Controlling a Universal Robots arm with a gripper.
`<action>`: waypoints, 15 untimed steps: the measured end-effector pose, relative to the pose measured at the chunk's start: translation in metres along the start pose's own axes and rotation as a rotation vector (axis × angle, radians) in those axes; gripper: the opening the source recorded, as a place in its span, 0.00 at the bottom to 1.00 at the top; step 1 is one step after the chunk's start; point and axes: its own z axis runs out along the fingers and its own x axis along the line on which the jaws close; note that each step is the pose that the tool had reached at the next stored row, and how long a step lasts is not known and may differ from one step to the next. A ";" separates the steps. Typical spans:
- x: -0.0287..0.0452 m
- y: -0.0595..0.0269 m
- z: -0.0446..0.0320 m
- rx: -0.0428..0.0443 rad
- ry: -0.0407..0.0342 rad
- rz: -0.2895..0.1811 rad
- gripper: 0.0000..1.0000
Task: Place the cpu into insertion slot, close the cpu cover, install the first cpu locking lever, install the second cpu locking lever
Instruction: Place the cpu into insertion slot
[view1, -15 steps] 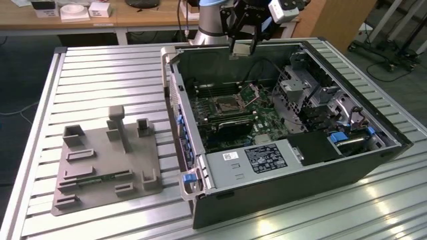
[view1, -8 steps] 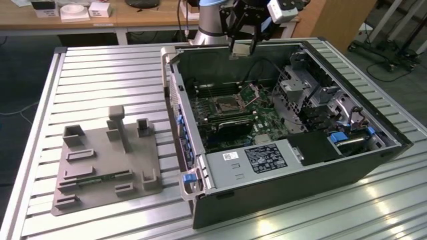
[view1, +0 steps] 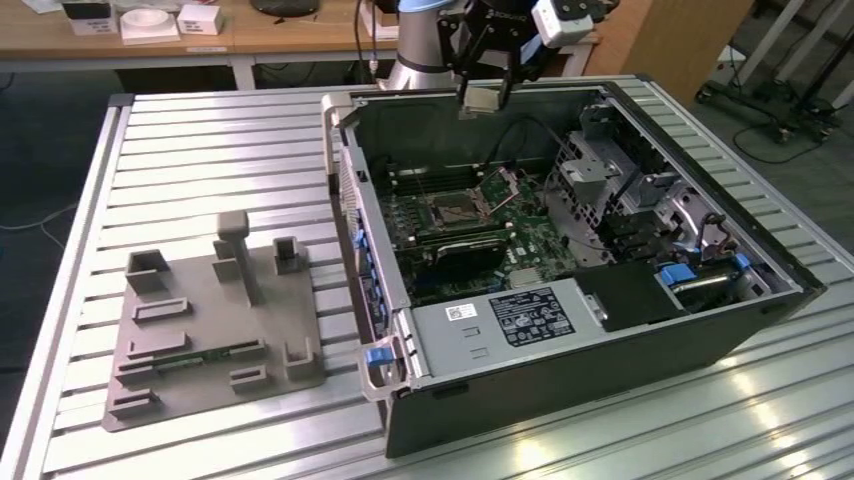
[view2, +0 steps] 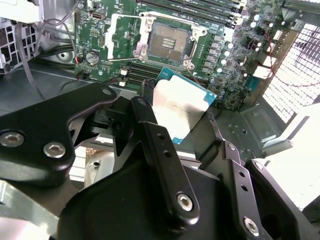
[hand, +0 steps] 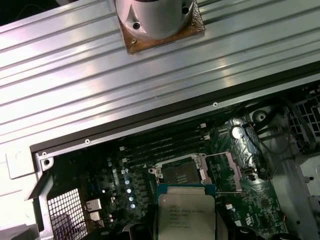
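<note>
Hanging over the open computer case (view1: 601, 370), the chip (view2: 182, 107) is pinched in the claw (view2: 177, 120), well above its socket (view2: 167, 42), whose cover (view1: 505, 187) stands flipped up. Placing the chip looks like the step in hand. Seating it calls for squaring its edges to the socket and lowering it gently.

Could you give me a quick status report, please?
Gripper shut on the cpu, above the open computer case. Insertion slot empty, cpu cover raised. Nothing seen blocking the slot.
</note>
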 end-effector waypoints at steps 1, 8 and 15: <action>0.0002 -0.0001 0.0000 0.0000 -0.0001 0.002 0.54; 0.0009 -0.0003 0.0000 -0.0002 -0.0009 0.010 0.54; 0.0011 -0.0003 0.0000 -0.0002 -0.0010 0.011 0.54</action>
